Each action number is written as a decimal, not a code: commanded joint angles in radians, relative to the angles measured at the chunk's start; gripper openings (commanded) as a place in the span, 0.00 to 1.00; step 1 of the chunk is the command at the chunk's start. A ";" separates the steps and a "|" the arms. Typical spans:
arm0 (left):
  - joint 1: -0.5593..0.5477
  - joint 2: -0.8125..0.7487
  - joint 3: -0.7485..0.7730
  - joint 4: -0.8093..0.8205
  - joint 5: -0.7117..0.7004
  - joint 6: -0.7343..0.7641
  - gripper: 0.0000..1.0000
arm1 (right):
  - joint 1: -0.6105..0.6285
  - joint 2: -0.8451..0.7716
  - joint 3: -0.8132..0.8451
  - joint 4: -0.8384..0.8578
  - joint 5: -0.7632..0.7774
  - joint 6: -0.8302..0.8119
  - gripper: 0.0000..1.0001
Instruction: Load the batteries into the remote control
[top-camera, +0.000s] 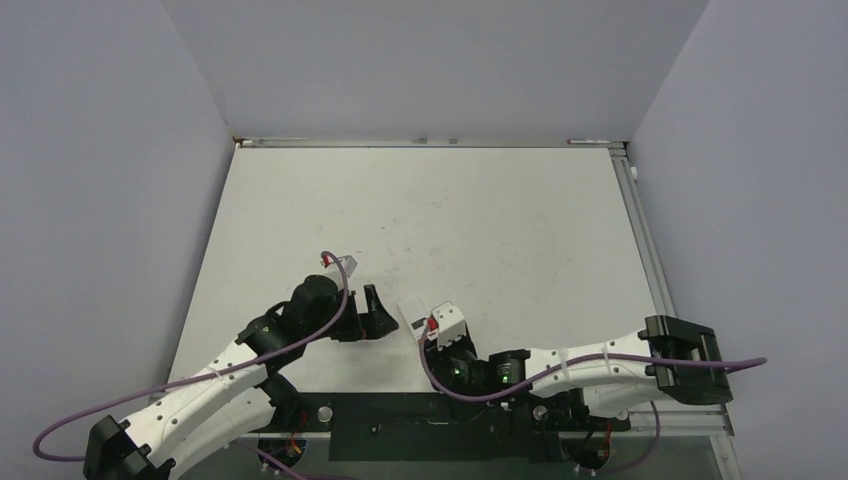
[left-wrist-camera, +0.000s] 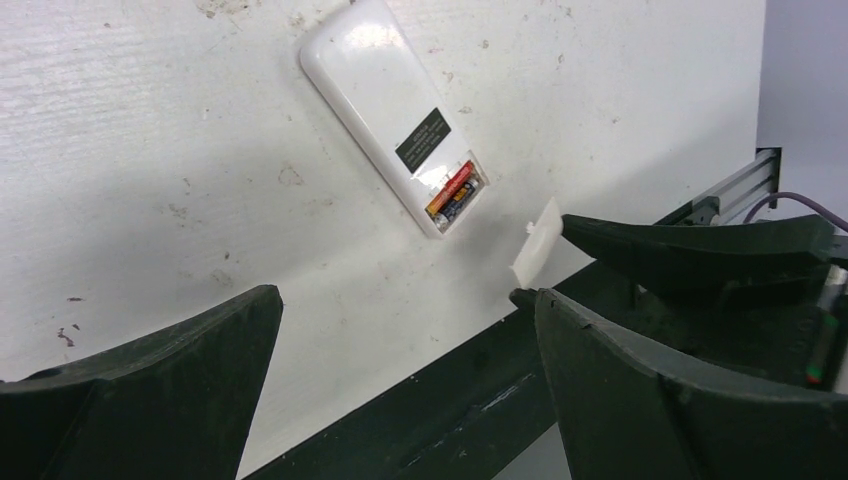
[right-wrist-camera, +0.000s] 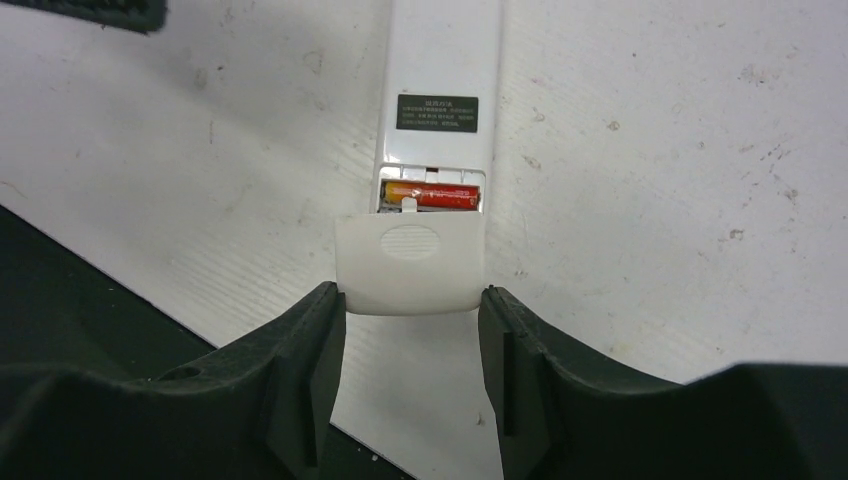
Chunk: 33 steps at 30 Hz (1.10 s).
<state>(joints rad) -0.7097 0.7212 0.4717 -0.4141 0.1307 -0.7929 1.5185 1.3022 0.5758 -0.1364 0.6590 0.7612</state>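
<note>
Batteries (right-wrist-camera: 430, 195) sit in the open compartment at the near end of the remote control (right-wrist-camera: 440, 60), which lies back-up on the table (right-wrist-camera: 650, 150). So I judge the loading done and the closing left.

My right gripper (right-wrist-camera: 412, 300) pinches the loose battery cover (right-wrist-camera: 410, 265) by its two side edges. In the right wrist view the remote's long axis runs straight up the frame, away from my fingertips. The cover sits square across it, its far edge clear of the compartment's mouth. The move ahead looks like a push along that axis.

My left gripper (left-wrist-camera: 405, 300) is spread wide and grasps nothing. The remote lies in the upper middle of its frame, well apart from it, so the right arm is the nearer one.

The left wrist view adds two things. The cover (left-wrist-camera: 540, 245) is tilted and lifted off the table, and a dark battery lies beside the red one. From above, the remote (top-camera: 410, 303) is a white sliver left of centre, with the compartment hidden.
</note>
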 joint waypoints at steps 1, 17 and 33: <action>0.012 0.059 0.066 0.038 -0.037 0.047 0.96 | -0.070 -0.057 0.087 -0.135 -0.148 -0.082 0.09; 0.029 0.710 0.576 0.146 0.048 0.174 0.81 | -0.309 -0.208 0.222 -0.473 -0.454 -0.168 0.09; 0.027 1.043 0.638 0.170 0.127 0.141 0.36 | -0.326 -0.314 0.177 -0.508 -0.477 -0.138 0.10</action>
<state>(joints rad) -0.6861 1.7523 1.1061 -0.2653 0.2440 -0.6518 1.2022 0.9817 0.7395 -0.6376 0.1890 0.6174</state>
